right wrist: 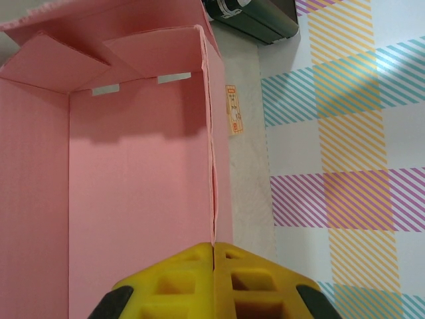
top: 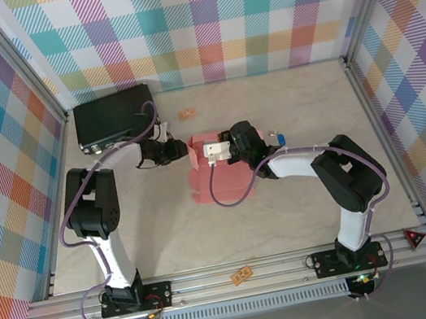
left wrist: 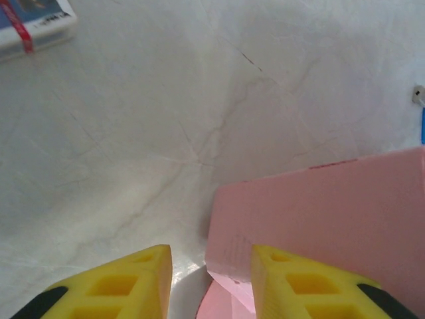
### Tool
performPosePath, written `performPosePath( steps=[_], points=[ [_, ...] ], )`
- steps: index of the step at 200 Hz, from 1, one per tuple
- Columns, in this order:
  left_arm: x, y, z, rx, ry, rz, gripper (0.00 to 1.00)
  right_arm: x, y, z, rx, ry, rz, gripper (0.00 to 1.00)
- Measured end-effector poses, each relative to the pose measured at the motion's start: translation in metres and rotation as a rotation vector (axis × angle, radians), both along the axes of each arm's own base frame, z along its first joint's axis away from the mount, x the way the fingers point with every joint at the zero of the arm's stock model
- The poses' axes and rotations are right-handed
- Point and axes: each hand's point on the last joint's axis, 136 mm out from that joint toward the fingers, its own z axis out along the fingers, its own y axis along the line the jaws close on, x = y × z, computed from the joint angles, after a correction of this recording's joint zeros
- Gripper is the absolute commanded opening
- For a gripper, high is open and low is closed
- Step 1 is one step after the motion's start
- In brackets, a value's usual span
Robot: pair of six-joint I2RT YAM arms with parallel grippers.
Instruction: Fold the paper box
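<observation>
The paper box [top: 229,183], a die-cut sheet of salmon-pink thin card with some of its walls raised, lies on the pale marble-patterned surface [top: 178,240] about midway between the two arms. The right wrist is over its far end, the left beside its left edge.

The right jaws are closed on it. In the right wrist view the two yellow fingers [right wrist: 199,256] press together, and the thin top edge of one upright wall of the paper box [right wrist: 133,199] runs straight down into the seam between them. Left of that wall is the pink floor, and at the far end two triangular flaps lean inward.

The left jaws stand apart. In the left wrist view the yellow fingers [left wrist: 126,282] leave a gap. The lower corner of a raised pink panel [left wrist: 332,212] sits in that gap, close against the finger on the right of the picture. The other finger is clear of the card. Whether the nearer finger touches the panel cannot be told.

From above, the right wrist covers the box's far part and the fingertips cannot be made out. A black hard case [top: 114,116] sits in the far left corner of the surface. A white packet with a red band [left wrist: 33,26] is cut off by the frame's corner. A small orange-printed tag [right wrist: 234,109] lies near the gripped wall, its print too small to read.
</observation>
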Motion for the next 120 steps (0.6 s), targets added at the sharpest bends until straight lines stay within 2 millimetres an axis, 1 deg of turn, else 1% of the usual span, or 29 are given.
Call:
performPosePath(
  steps=[49, 103, 120],
  points=[
    [-0.013, -0.009, 0.004, -0.055, -0.008, -0.049, 0.32, 0.002, 0.0, -0.002, -0.004, 0.001, -0.006, 0.0],
    [-0.007, -0.018, 0.013, -0.092, -0.064, -0.086, 0.4, 0.002, 0.0, -0.002, -0.004, 0.001, -0.006, 0.0],
    [-0.006, -0.022, 0.015, -0.096, -0.08, -0.096, 0.4, 0.002, 0.0, -0.002, -0.004, 0.001, -0.006, 0.0]
  ],
)
